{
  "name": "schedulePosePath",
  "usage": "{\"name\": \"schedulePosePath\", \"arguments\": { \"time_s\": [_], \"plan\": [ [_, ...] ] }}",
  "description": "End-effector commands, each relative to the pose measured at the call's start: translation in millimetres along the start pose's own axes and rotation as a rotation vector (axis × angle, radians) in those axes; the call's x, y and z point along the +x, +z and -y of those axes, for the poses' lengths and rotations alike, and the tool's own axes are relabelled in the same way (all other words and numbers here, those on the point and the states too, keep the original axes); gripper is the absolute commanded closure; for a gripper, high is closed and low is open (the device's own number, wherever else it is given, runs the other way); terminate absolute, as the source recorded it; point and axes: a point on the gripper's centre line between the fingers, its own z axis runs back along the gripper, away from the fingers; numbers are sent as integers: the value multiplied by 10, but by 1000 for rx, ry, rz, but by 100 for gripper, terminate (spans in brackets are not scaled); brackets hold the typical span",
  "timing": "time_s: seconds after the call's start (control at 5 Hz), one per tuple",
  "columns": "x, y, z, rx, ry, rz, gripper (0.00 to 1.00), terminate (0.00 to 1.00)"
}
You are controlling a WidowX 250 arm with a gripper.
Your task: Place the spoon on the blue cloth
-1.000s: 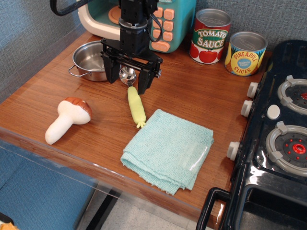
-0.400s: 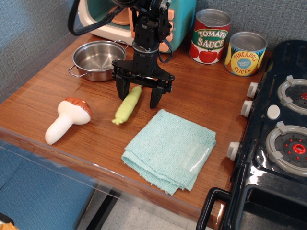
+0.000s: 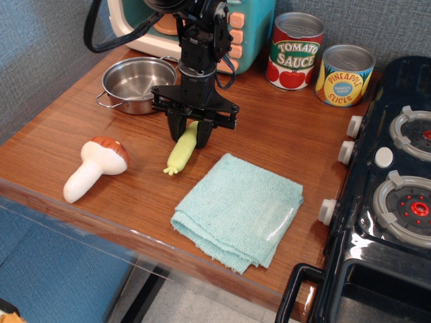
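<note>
The spoon [image 3: 180,153] lies tilted on the wooden table [image 3: 60,134], its pale yellow-green ribbed handle pointing to the front left. Its metal bowl is hidden behind my gripper. My gripper [image 3: 189,133] stands straight above the handle's upper end, fingers closed against both sides of it. I cannot tell whether the handle's tip touches the table. The blue cloth [image 3: 236,208] lies folded just to the front right of the spoon, a short gap away, with nothing on it.
A white toy mushroom with a brown cap [image 3: 94,167] lies to the left. A steel pot [image 3: 137,82] stands behind my gripper, with a toy oven [image 3: 232,33] at the back. Two cans [image 3: 295,50] [image 3: 344,74] stand back right. A black stove [image 3: 397,182] fills the right side.
The gripper came forward from the spoon's bowl to its handle. The spoon swung so the handle points front left. The fingers have since closed on the handle.
</note>
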Motion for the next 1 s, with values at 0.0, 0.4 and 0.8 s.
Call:
{"name": "schedulePosePath", "arguments": {
  "time_s": [0.0,0.4,0.8],
  "plan": [
    [-89,433,-78,-47,-49,92,100,0],
    [-468,556,203,-106,-160,117,100,0],
    [-693,502,503,-106,-275,114,100,0]
  ]
}}
